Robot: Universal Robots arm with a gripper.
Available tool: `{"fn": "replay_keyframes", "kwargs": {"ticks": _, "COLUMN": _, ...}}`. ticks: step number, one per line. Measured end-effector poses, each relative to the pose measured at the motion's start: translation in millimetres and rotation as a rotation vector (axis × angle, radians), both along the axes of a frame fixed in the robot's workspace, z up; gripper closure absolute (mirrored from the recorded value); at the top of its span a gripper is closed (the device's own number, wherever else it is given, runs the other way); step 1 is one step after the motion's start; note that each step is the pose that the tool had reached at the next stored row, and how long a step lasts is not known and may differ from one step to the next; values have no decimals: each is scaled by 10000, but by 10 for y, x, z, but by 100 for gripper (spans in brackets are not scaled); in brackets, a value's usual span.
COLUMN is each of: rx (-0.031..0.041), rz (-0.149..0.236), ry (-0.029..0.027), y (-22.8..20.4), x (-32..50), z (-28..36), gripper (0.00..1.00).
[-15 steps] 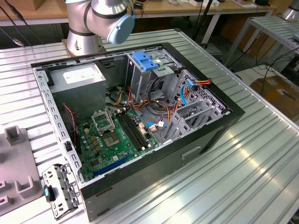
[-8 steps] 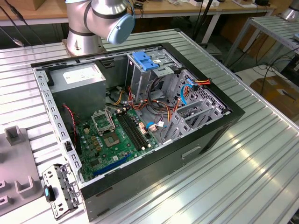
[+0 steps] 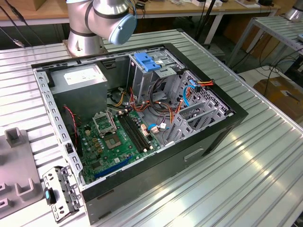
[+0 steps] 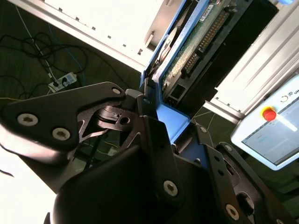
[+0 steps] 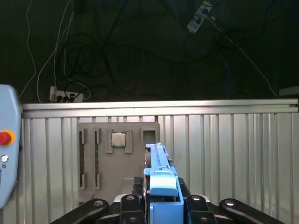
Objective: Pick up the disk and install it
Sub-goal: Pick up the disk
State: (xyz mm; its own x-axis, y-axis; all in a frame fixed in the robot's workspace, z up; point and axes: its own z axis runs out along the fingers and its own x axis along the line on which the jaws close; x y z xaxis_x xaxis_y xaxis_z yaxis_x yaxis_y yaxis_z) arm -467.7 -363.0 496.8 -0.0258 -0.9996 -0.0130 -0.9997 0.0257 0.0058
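Note:
My gripper (image 4: 170,123) is shut on the disk (image 4: 191,44), a flat drive with a green circuit board on one face and blue plastic side rails. In the first wrist view the disk (image 5: 161,170) stands edge-on between the black fingers of the gripper (image 5: 161,203), held above a ribbed metal table. In the exterior view the open computer case (image 3: 208,142) lies on its side, with the arm's base (image 3: 94,23) behind it. A metal drive cage with a blue handle (image 3: 147,64) stands inside the case.
Inside the case are a green motherboard (image 3: 113,137), a grey power supply box (image 3: 78,75) and loose cables (image 3: 189,90). A grey fixture plate (image 5: 100,163) holding a small chip (image 5: 117,139) lies on the table. A control pendant with a red button (image 4: 268,113) is nearby.

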Motion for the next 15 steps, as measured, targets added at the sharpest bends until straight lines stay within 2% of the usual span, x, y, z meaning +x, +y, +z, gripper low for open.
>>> {"fn": "replay_keyframes", "kwargs": {"ticks": 11, "rx": 0, "rz": 0, "ry": 0, "y": -1, "x": 154, "z": 0, "gripper": 63}}
{"fn": "replay_keyframes", "kwargs": {"ticks": 14, "rx": 0, "rz": 0, "ry": 0, "y": -6, "x": 433, "z": 0, "gripper": 63}}
{"fn": "replay_keyframes", "kwargs": {"ticks": 15, "rx": 0, "rz": 0, "ry": 0, "y": -7, "x": 466, "z": 0, "gripper": 63}}
